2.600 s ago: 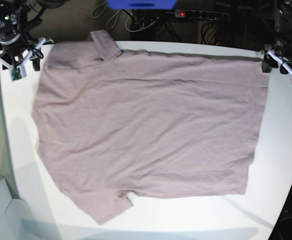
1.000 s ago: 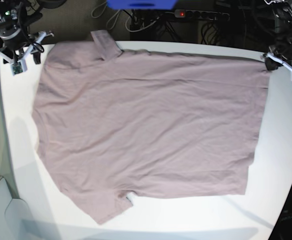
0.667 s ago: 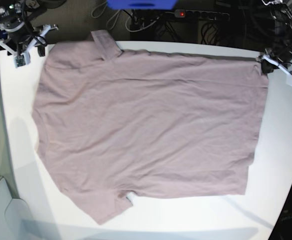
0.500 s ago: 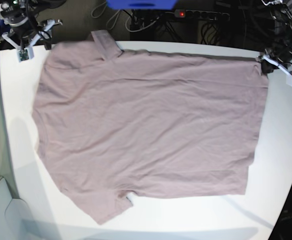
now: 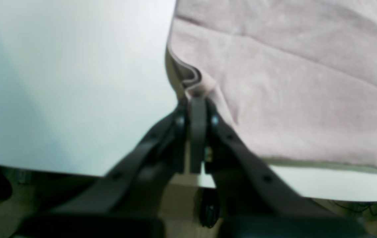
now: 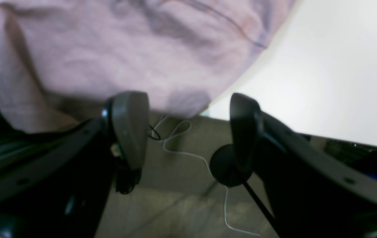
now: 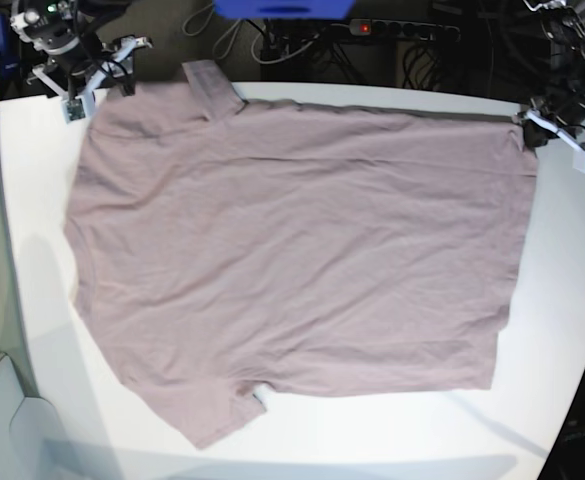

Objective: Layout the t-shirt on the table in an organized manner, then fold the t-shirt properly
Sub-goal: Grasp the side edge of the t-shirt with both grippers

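The mauve t-shirt [image 7: 292,250] lies spread flat on the white table [image 7: 572,300], one sleeve at the far left [image 7: 210,88] and one at the near left [image 7: 217,415]. My left gripper [image 7: 530,128] sits at the shirt's far right corner. In the left wrist view it [image 5: 196,99] is shut on the t-shirt [image 5: 291,82], pinching a small bunched fold of its edge. My right gripper [image 7: 100,78] hovers at the far left corner by the shoulder. The right wrist view shows it [image 6: 186,125] open, empty, just past the shirt's [image 6: 109,49] overhanging edge.
Behind the table's far edge lie a power strip [image 7: 402,30], cables and a blue object [image 7: 282,8]. A pale box [image 7: 2,420] stands off the near left corner. A white cord [image 6: 188,148] trails on the floor under the right gripper.
My right gripper has opened wider and moved rightward and farther back along the table's far left corner. The left gripper has come down a little and closed on the shirt corner.
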Available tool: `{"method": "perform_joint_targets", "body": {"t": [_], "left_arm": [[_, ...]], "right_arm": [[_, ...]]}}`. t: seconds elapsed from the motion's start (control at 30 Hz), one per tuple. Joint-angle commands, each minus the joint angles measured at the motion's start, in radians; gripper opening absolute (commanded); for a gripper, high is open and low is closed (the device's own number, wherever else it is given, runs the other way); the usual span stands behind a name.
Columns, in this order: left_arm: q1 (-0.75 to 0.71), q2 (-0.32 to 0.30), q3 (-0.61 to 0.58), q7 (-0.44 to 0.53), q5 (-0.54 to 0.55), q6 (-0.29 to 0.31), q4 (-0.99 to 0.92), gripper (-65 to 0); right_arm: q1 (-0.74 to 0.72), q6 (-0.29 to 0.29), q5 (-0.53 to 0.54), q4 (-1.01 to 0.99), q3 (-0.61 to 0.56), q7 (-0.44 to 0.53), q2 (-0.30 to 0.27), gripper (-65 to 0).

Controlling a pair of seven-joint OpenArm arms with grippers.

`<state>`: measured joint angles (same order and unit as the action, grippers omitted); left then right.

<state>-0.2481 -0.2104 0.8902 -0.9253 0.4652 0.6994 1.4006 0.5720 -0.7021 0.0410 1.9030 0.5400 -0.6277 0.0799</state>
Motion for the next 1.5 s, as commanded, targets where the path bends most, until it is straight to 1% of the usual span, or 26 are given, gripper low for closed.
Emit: {"method": "perform_joint_targets", "body": {"t": [0.0,0.33,0.6,0.77,0.8,0.87,0.93,0.97,1.1,1.23,1.3,1.47], "left_arm": [[0.002,-0.011,0.004,-0.004,-0.003,-0.001,0.009,-64.9],[0.002,-0.011,0.004,-0.004,-0.003,-0.001,0.015,-64.9],[0.002,-0.011,0.004,-0.004,-0.003,-0.001,0.01,-64.9],[0.002,-0.011,0.004,-0.004,-0.003,-0.001,0.009,-64.9],[0.002,-0.011,0.004,-0.004,-0.003,-0.001,0.01,-64.9],[0.002,-0.011,0.004,-0.004,-0.003,-0.001,0.012,-64.9],[0.002,-0.011,0.004,-0.004,-0.003,-0.001,0.013,-64.9],[0.002,-0.011,0.004,-0.004,-0.003,-0.001,0.015,-64.9],[0.002,-0.011,0.004,-0.004,0.004,-0.001,0.015,-64.9],[0.002,-0.011,0.004,-0.004,0.005,-0.001,0.016,-64.9],[0.002,-0.011,0.004,-0.004,0.005,-0.001,0.016,-64.9],[0.003,-0.01,0.004,-0.018,0.007,-0.001,0.027,-64.9]], "right_arm": [[0.004,0.004,0.01,0.005,0.002,0.016,-0.006,-26.2],[0.004,0.004,0.01,-0.021,0.001,0.019,-0.009,-26.3],[-0.023,0.004,0.009,-0.084,0.001,0.024,-0.009,-26.3],[-0.034,0.004,0.009,-0.09,-0.001,0.021,-0.009,-26.6],[-0.034,0.004,0.009,-0.09,-0.001,0.019,-0.009,-27.7],[-0.034,0.004,0.009,-0.09,-0.001,0.019,-0.009,-32.3],[-0.034,0.004,0.009,-0.09,-0.001,0.019,-0.009,-39.2],[-0.034,0.004,0.009,-0.09,-0.001,0.019,-0.01,-43.5],[-0.036,0.004,0.009,-0.09,-0.001,0.018,-0.01,-64.6],[-0.039,0.004,0.017,-0.082,-0.001,0.022,-0.033,-65.0],[-0.065,0.004,0.012,-0.075,-0.001,0.016,-0.045,-65.0],[-0.102,0.004,0.01,-0.024,0.004,0.016,-0.052,-65.0]]}}
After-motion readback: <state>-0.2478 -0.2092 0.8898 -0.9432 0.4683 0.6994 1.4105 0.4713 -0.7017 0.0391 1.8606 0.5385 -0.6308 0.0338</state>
